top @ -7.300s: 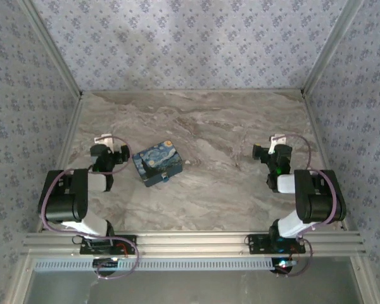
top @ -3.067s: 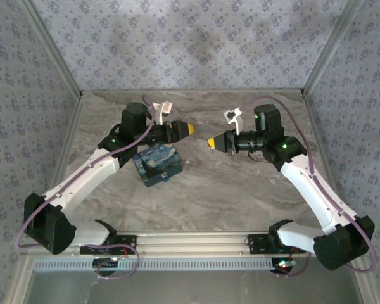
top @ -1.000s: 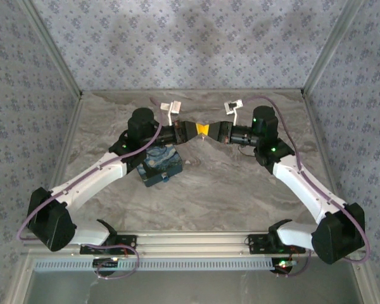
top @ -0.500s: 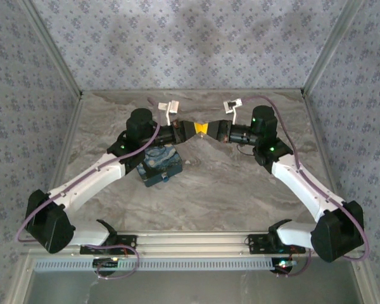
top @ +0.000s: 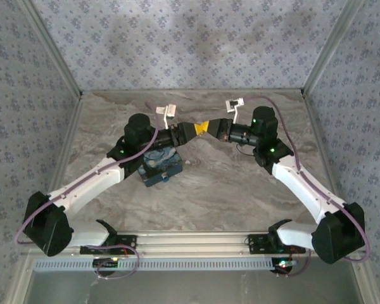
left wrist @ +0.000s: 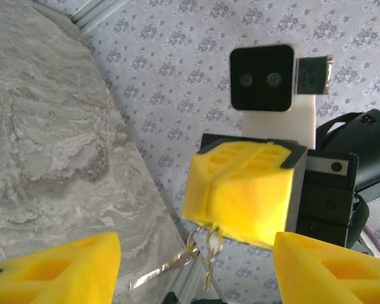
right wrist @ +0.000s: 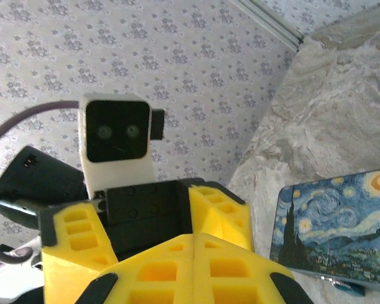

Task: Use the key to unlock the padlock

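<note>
Top external: marble table (top: 240, 190), floral walls (top: 196, 44); left tool (top: 189, 131) agape, right tool (top: 206, 127) pinching key (left wrist: 161, 272).

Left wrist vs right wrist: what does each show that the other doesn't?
Left wrist: the right gripper head-on and shut, with a key bunch dangling beneath its pads and the opposing wrist camera above it.
Right wrist: the left gripper facing it with its fingers apart, and the Starry Night box lying on the table.
Both: the marble table, the patterned wall, and the opposing arm's yellow fingers.
</note>
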{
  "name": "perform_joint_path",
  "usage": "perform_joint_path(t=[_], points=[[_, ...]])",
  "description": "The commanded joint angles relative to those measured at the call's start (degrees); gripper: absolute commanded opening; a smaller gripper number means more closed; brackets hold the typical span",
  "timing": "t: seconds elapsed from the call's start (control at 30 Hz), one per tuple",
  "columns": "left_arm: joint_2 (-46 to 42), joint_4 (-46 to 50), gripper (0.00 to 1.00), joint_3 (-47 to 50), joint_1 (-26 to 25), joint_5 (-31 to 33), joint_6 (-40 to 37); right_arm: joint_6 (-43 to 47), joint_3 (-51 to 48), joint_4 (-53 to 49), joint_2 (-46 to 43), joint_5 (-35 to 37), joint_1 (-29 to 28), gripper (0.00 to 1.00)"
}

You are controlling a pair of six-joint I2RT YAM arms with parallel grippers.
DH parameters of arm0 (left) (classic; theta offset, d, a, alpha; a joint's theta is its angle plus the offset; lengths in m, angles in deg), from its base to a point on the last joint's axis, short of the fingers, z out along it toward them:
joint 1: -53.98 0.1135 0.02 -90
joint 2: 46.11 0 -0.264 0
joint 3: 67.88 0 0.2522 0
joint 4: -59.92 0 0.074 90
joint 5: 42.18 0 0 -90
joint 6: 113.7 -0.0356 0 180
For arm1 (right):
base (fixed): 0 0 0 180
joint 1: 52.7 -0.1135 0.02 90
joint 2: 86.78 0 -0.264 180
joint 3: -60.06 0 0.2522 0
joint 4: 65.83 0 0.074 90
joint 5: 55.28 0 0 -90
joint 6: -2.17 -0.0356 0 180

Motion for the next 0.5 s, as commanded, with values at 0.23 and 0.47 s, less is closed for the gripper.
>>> perform_joint_path(t=[0.23,0.47], points=[[-1.7,-14.4,0.85,5.0,0.2,-0.2,4.2,-6.2,0.3,6.6,-1.1,2.7,0.2,0.00],[-1.3,-23.2,0.91,6.3,0.2,1.6,7.6,-8.1,2.0,6.3,-1.9,6.3,-0.1,0.00]])
